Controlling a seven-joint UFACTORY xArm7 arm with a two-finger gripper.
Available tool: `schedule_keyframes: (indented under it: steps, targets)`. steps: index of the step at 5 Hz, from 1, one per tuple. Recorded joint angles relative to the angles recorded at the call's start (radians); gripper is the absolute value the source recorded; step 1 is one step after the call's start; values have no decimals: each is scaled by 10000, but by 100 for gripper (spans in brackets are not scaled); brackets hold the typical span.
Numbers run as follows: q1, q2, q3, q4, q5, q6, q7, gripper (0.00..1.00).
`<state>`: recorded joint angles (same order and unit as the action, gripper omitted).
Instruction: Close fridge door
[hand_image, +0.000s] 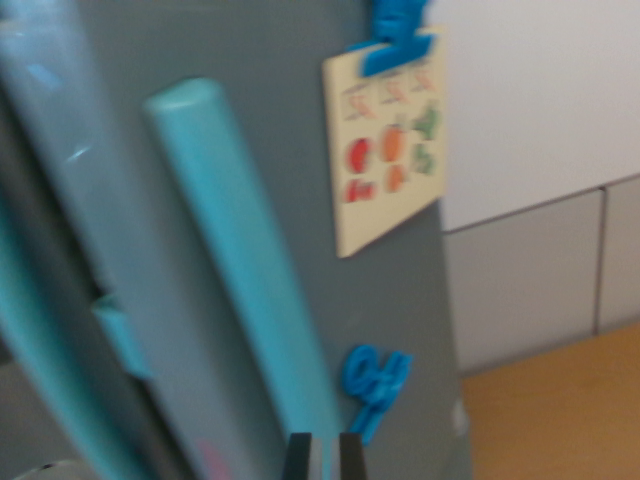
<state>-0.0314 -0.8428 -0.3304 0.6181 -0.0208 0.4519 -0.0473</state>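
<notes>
A grey toy fridge door (290, 130) fills most of the wrist view, close up and blurred. A long turquoise handle (245, 260) runs down its face from upper left to lower middle. My gripper (324, 458) shows only as two dark fingertips at the bottom edge, just below the handle's lower end, a narrow gap apart with nothing seen between them. A second grey panel with a turquoise strip (40, 330) lies along the wrist view's left; the seam between the two is dark.
A cream picture card (385, 140) hangs under a blue clip (398, 40) on the door. A blue magnet shape (375, 385) sits lower down. At the wrist view's right are a white wall (540, 90), grey panels (540, 280) and a tan floor (560, 410).
</notes>
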Motion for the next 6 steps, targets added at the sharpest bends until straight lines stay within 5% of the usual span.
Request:
schedule_keyframes:
  steps: [1,2,3,4,5,6]
  targets:
    - [0,0,0,0,0,0,0,100]
    - [0,637,-186,330,0,-1,0,100]
    - [0,637,-186,330,0,-1,0,100]
    - [0,1267,-270,628,0,-4,0,100]
    - [0,1267,-270,628,0,-4,0,100]
    - [0,1987,-270,979,0,-18,0,100]
